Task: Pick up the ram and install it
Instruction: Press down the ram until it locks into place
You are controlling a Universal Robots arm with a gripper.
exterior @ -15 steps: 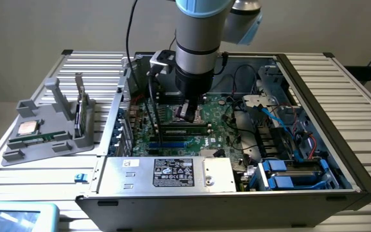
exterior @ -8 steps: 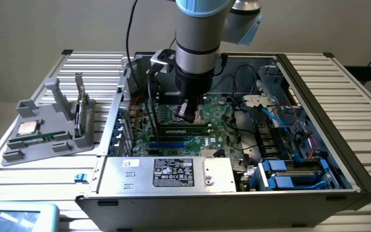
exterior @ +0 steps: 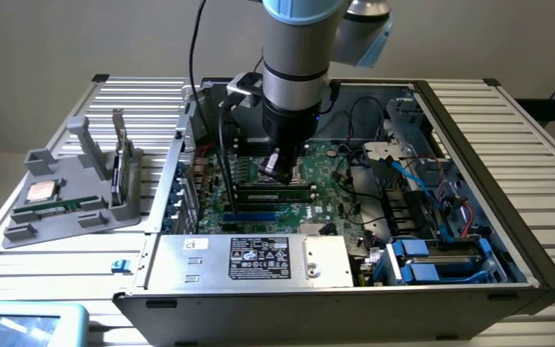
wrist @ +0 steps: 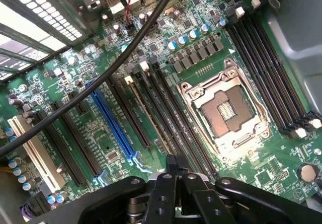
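From the exterior view, your arm is down inside the open PC case [exterior: 470, 238], with the gripper [exterior: 280, 170] hovering right over the motherboard [exterior: 331, 173] near the black memory slots. A green ram [exterior: 275, 194] stick already looks seated in one of those slots, just below the fingers, standing on edge along the board. Over on the exterior view's left there's a grey parts holder [exterior: 66, 195] with a silver processor chip [exterior: 40, 191] and what looks like another thin stick standing in it.

In the wrist view, the gripper [wrist: 171, 169] is pinched fully closed with nothing between the fingertips, sitting just above the slots beside the empty CPU socket [wrist: 225, 113]. A black cable [wrist: 108, 73] runs diagonally across the board.

What I'd watch: closed fingers that low could clip the slot latches or the socket's frame if you drift sideways, and that cable could snag on the wrist.
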